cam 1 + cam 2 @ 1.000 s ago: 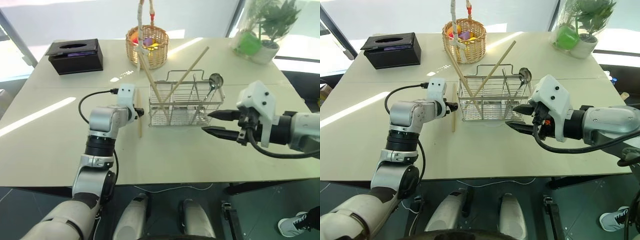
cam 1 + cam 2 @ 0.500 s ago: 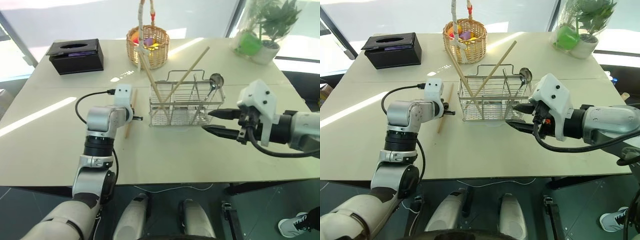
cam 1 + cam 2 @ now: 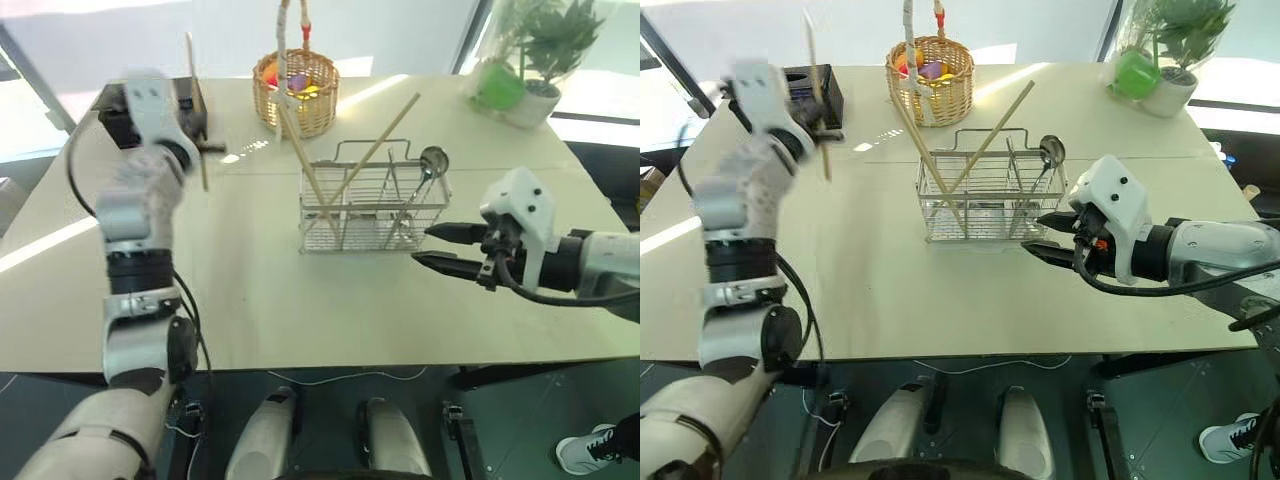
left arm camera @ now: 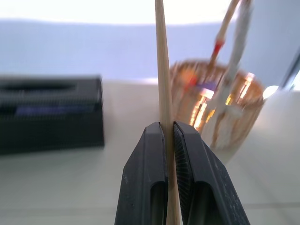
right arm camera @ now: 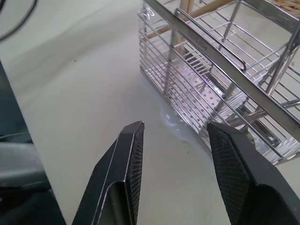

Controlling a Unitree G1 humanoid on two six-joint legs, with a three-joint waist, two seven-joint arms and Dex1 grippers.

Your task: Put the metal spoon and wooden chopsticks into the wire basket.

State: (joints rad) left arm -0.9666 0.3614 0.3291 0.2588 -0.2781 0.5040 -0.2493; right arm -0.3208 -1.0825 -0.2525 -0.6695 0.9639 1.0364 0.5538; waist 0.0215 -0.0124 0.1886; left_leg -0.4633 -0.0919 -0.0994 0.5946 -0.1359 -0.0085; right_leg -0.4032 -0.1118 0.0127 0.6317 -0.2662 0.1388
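Note:
My left gripper [image 3: 207, 150] is raised above the table's far left, shut on one wooden chopstick [image 3: 194, 100] that stands nearly upright. In the left wrist view the stick [image 4: 162, 84] is pinched between the black fingers [image 4: 149, 154]. The wire basket [image 3: 345, 215] sits mid-table and holds two more leaning chopsticks [image 3: 385, 130] and the metal spoon [image 3: 431, 160], bowl up at its right end. My right gripper [image 3: 435, 247] hovers open just right of the basket [image 5: 225, 61], with nothing between its fingers.
A round wicker basket [image 3: 293, 90] with colourful items stands behind the wire basket. A black tissue box [image 3: 195, 110] lies at the far left, partly behind my left arm. A potted plant [image 3: 530, 60] stands at the far right corner.
My left gripper shut on the chopstick that lay on the table beside the basket, then lifted it up and to the left, turning it upright. The right gripper stayed nearly still.

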